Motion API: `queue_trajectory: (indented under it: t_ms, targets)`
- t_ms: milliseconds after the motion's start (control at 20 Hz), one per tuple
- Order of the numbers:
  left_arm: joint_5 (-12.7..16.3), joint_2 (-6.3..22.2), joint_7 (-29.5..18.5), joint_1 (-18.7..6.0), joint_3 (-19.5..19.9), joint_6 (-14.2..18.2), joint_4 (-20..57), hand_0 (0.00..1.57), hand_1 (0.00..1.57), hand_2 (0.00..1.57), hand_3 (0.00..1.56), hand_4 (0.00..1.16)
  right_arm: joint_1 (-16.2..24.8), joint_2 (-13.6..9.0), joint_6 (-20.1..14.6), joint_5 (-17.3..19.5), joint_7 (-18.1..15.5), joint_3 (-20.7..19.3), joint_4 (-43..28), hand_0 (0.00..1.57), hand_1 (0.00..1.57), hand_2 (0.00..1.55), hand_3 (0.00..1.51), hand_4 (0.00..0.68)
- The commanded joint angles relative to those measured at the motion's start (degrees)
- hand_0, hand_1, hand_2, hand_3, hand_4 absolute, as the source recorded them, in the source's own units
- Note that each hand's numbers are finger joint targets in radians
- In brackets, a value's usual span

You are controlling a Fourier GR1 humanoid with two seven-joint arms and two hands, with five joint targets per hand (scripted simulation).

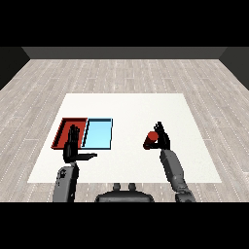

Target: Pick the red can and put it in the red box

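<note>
The red can [151, 139] is on the right half of the white table [126, 109], upright, with my right hand [162, 137] open beside it on the right. The red tray [63, 127] lies at the left of the table, with the light blue tray [98, 133] touching its right side. My left hand [72, 145] stands upright in front of the red tray, fingers straight and thumb pointing right, holding nothing and hiding part of the tray.
Both trays show nothing inside them. Bare white table surface separates the light blue tray from the can. Grey wooden floor surrounds the table.
</note>
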Motion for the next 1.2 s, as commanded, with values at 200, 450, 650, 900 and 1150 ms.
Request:
queue_trajectory:
  t_ms: [200,450,650,900,1150]
  targets:
    - [0.65,1.6,-1.21,-0.59,1.78,-1.5,1.77,0.0,0.0,0.0,0.0,0.0,1.89,-1.45,0.56,-0.77,3.29,0.76,-3.46,0.0,0.0,0.0,0.0,0.0]
    - [2.28,2.83,1.96,-3.7,3.99,-0.65,0.59,0.0,0.0,0.0,0.0,0.0,-1.05,3.27,-3.2,1.4,-2.2,2.01,3.71,0.0,0.0,0.0,0.0,0.0]
    - [-1.01,-0.35,0.95,1.23,-0.61,0.89,-1.94,0.0,0.0,0.0,0.0,0.0,-4.54,-0.93,0.19,0.24,-1.18,0.16,7.12,0.0,0.0,0.0,0.0,0.0]
    - [2.19,1.89,1.32,-0.96,2.8,-1.02,-1.47,0.0,0.0,0.0,0.0,0.0,-2.91,0.8,-1.59,1.03,-2.87,1.14,6.92,0.0,0.0,0.0,0.0,0.0]
    - [3.41,2.27,-0.22,-1.38,3.37,-2.87,1.6,0.0,0.0,0.0,0.0,0.0,-3.99,0.15,-0.94,0.32,-2.37,0.32,9.1,0.0,0.0,0.0,0.0,0.0]
